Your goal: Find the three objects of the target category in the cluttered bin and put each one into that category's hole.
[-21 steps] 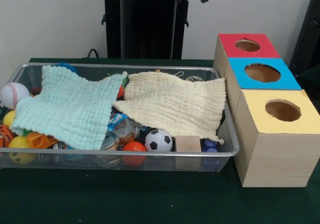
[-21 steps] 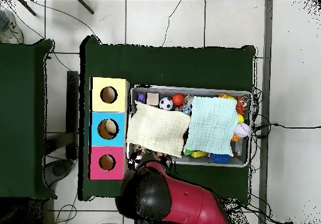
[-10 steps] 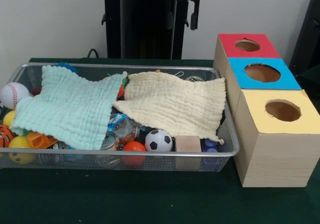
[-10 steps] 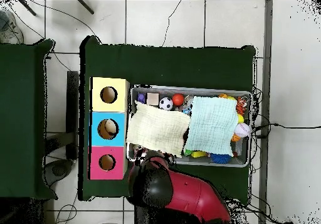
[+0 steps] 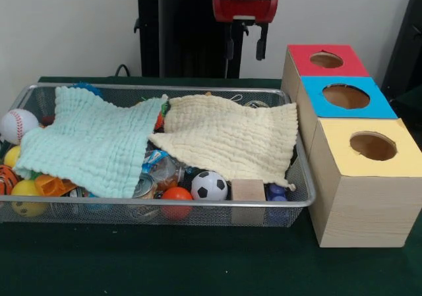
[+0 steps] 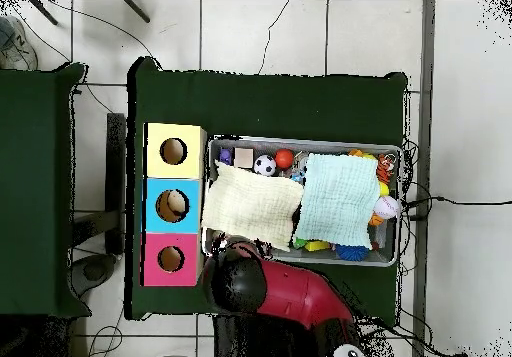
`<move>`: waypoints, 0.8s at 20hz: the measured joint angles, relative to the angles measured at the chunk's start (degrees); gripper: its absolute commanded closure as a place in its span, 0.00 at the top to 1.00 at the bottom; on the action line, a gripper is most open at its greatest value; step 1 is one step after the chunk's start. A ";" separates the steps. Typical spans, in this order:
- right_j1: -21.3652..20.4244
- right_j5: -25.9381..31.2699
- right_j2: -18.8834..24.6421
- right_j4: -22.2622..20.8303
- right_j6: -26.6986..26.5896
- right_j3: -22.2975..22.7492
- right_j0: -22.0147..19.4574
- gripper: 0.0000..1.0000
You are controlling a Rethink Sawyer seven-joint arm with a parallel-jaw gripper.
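Observation:
A wire bin [image 5: 165, 204] [image 6: 392, 153] holds a jumble of small things under two cloths, a mint green one [image 5: 92, 141] [image 6: 338, 200] and a pale yellow one [image 5: 231, 134] [image 6: 250, 203]. Along the bin's front lie a soccer ball [image 5: 209, 185], an orange ball [image 5: 177, 194], a wooden block [image 5: 248, 190] and a tin can [image 5: 143, 187]. A baseball [image 5: 18, 124] and yellow balls [image 5: 26, 190] show at the left end. My gripper [image 5: 246, 48] hangs open and empty above the bin's far rim, over the yellow cloth's far edge. In the overhead view the arm [image 6: 270, 291] hides it.
Three wooden boxes with round holes stand in a row beside the bin: red-topped [image 5: 326, 60] [image 6: 170, 259], blue-topped [image 5: 346, 97] [image 6: 172, 205], yellow-topped [image 5: 372, 148] [image 6: 173, 151]. Green cloth covers the table [image 5: 198, 263].
The gripper has come down into the front view from the top edge, with its red wrist and both fingers now showing. Bin, cloths and boxes have not moved.

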 measured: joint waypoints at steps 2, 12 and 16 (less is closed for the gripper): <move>1.17 -0.01 -0.01 0.00 0.00 -0.89 0.31 1.00; 5.47 -0.05 -0.12 -0.05 0.00 -5.54 1.37 1.00; 6.92 -0.06 -0.12 -0.05 0.00 -7.45 1.36 1.00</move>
